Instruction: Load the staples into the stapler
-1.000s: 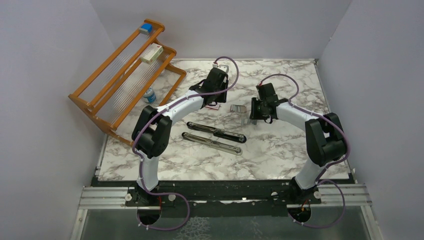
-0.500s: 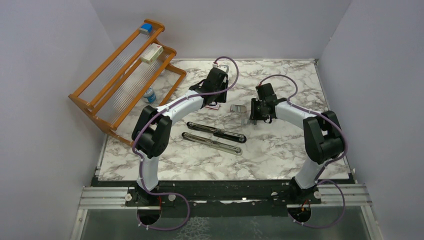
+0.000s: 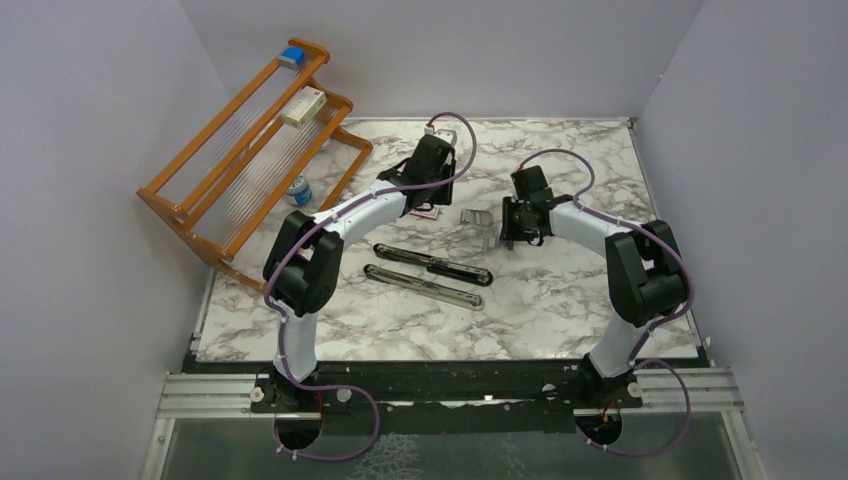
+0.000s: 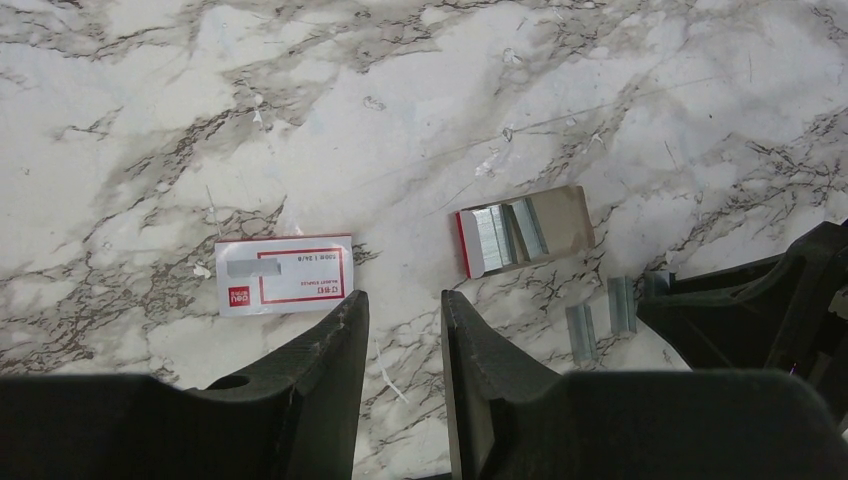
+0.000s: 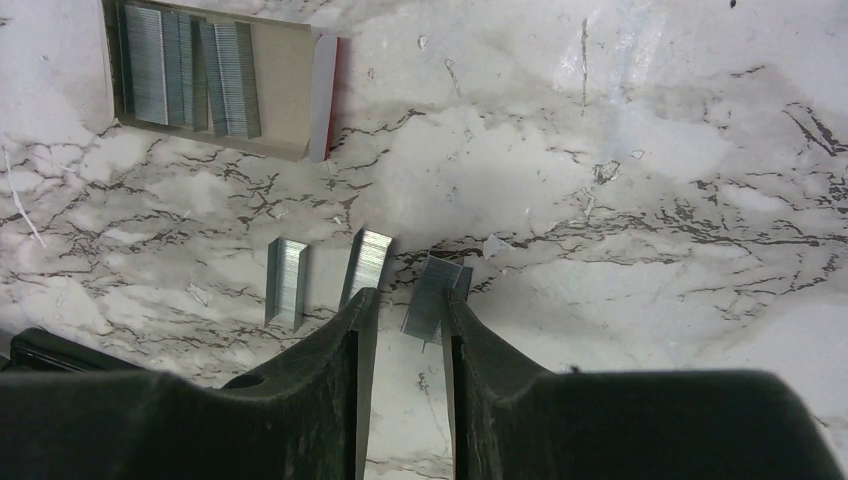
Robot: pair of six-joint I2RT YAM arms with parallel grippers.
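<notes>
The black stapler [image 3: 432,263] lies open and flat at mid-table, in neither gripper. A grey tray of staples [image 5: 215,80] [image 4: 522,230] sits beyond it, with the red-and-white packet [image 4: 285,275] to its left. Three loose staple strips lie on the marble. One strip [image 5: 435,295] rests at my right gripper's [image 5: 408,297] tips, against the right finger; another [image 5: 368,262] lies just past the left finger, and the third [image 5: 287,282] farther left. The right gripper [image 3: 507,236] is open and low over them. My left gripper [image 4: 404,297] [image 3: 425,198] stands open, empty, just short of the packet.
A light grey stapler-like tool [image 3: 425,287] lies parallel to the stapler on its near side. A wooden rack [image 3: 255,150] holding small boxes stands at the back left, with a small can [image 3: 298,189] beneath it. Grey walls close in the marble table [image 3: 560,300].
The right gripper has edged slightly down toward the loose strips. The left arm and the stapler have not moved.
</notes>
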